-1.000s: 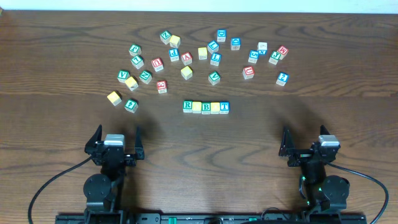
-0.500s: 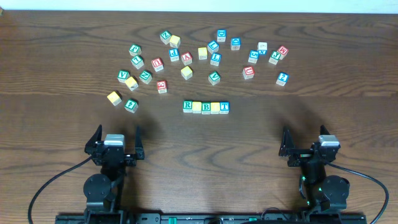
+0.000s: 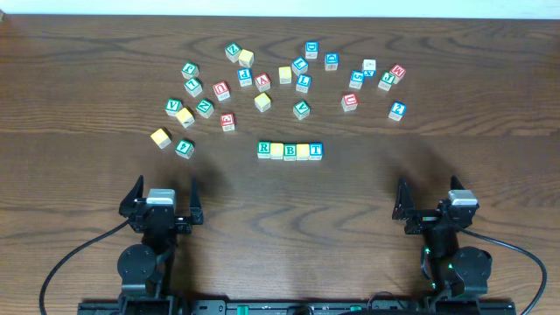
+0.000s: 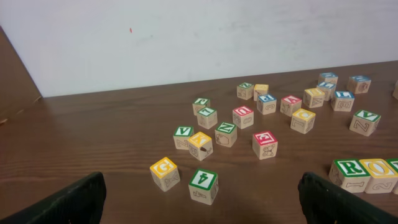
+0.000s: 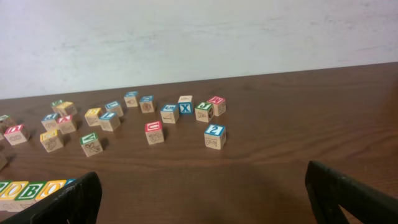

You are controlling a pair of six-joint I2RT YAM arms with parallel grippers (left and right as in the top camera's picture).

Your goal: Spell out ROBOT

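Overhead, five painted wooden cubes (image 3: 290,150) in row, woodgrain table (image 3: 87,96)

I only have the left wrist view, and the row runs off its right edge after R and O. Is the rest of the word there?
Observer: Yes. Overhead, the row continues with a green B, a yellow cube and a blue T, five cubes side by side.
Operator: Does that second yellow one read O?
Observer: Yes, the right wrist view shows an O on it.
Operator: Is the right gripper holding anything?
Observer: No, the right gripper is open and empty, back from the row.
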